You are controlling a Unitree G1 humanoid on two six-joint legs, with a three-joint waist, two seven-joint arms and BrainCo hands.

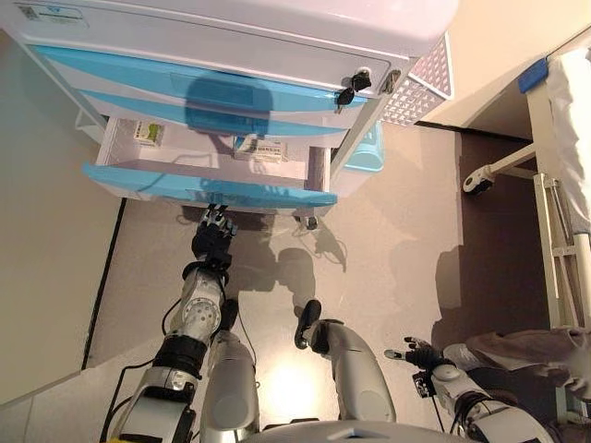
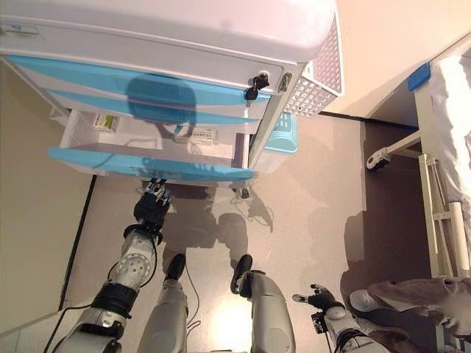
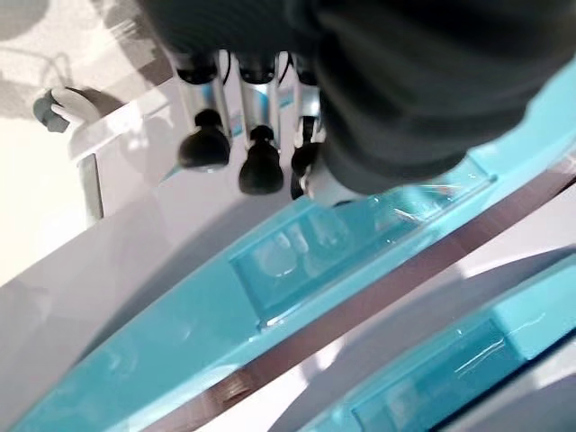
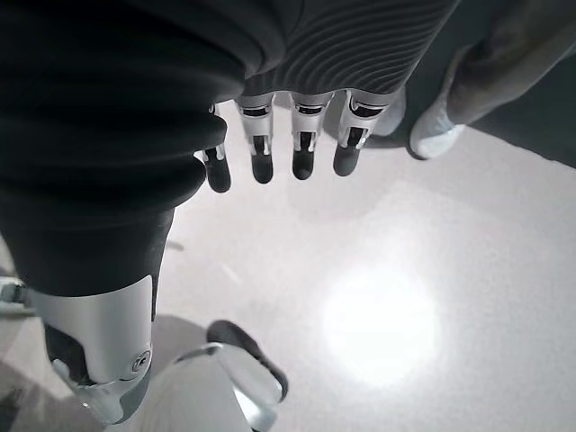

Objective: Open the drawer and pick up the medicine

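The lowest drawer (image 1: 203, 187) of a white cabinet (image 1: 231, 46) with blue drawer fronts stands pulled out. Inside it lie a green-and-white medicine box (image 1: 148, 132) at the left and a white medicine box (image 1: 260, 148) near the middle. My left hand (image 1: 212, 235) is just below the drawer's blue front, with its fingers (image 3: 261, 166) curled and their dark tips close to the front's lower edge (image 3: 297, 270), holding the front to pull the drawer open. My right hand (image 1: 420, 353) hangs low at the right over the floor, its fingers (image 4: 301, 148) relaxed and empty.
A key (image 1: 353, 88) sticks out of the lock on the upper drawer. A white perforated basket (image 1: 420, 88) and a blue bin (image 1: 365, 152) hang on the cabinet's right side. A bed frame (image 1: 554, 212) with a caster (image 1: 477, 181) stands at the right. A person's shoe (image 4: 432, 126) is near my right hand.
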